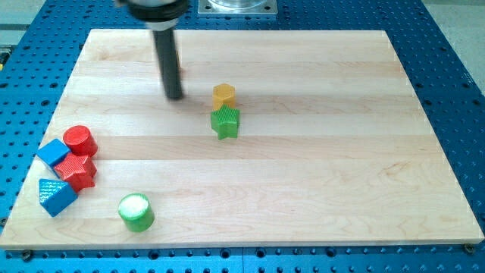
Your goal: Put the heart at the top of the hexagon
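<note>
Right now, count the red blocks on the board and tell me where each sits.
2. The red cylinder stands near the view's left edge; the red star sits just below it, touching. Both are far from my tip. None appears hidden.

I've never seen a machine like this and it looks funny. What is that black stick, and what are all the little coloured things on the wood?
The black stick is the end of a robot arm. It has no hand, only a straight dark rod, and my tip slides along the pale wooden board to push little blocks around. Nothing is held; it can only push.

There is one picture, from a single camera looking down at the board from one side.

Near the middle sit a yellow-orange block and, touching it just below, a green star block. My tip stands to their left, not touching them.

At the view's left is a cluster: a red round block, a red star-like block, a blue cube and a blue wedge-like block. A green round block sits alone near the bottom.
</note>
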